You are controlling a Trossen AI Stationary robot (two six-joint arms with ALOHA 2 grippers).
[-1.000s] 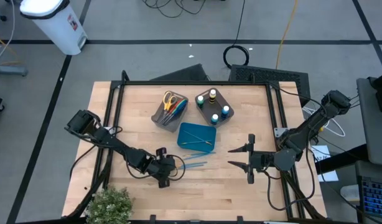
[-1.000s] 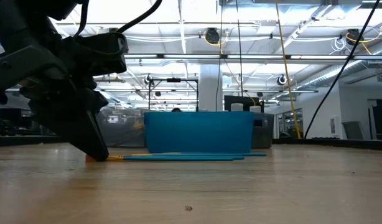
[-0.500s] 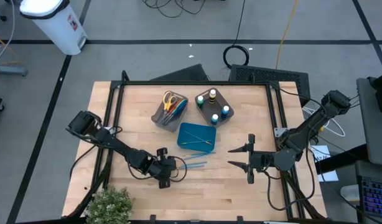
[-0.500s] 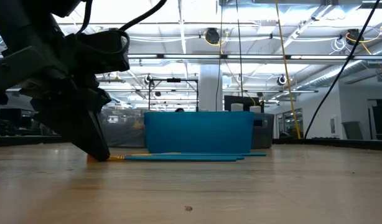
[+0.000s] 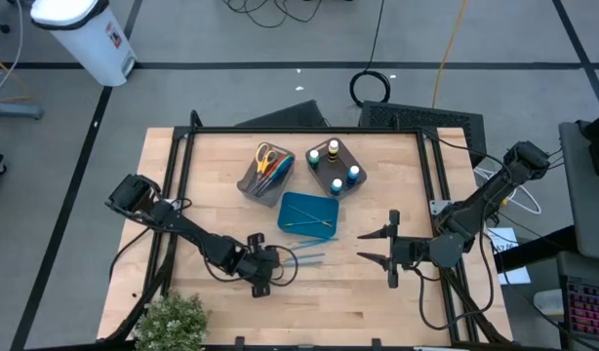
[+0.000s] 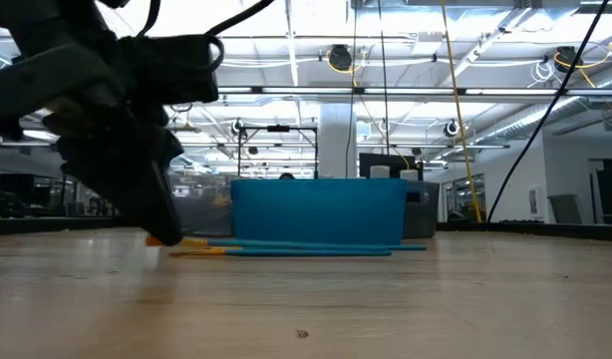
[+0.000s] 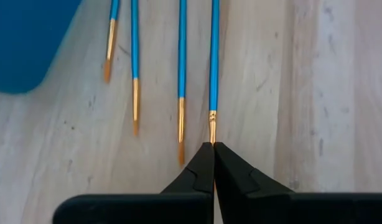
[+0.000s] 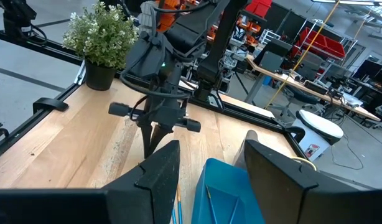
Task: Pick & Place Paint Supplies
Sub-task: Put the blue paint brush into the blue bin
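Left claw [image 7: 213, 147] is pinched tight on the orange tip of one blue brush [image 7: 214, 59].

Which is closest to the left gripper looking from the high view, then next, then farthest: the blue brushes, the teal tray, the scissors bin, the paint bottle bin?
From the left gripper, jaws shut:
1. Blue brushes, on the table just beside it.
2. Teal tray, mid-table, farther back.
3. Scissors bin, behind the tray.
4. Paint bottle bin, back and toward the right arm's side; only slightly farther than the scissors bin.

The left gripper [image 5: 276, 268], pinching a brush [image 7: 213, 74], has apparently shifted slightly toward the tray.
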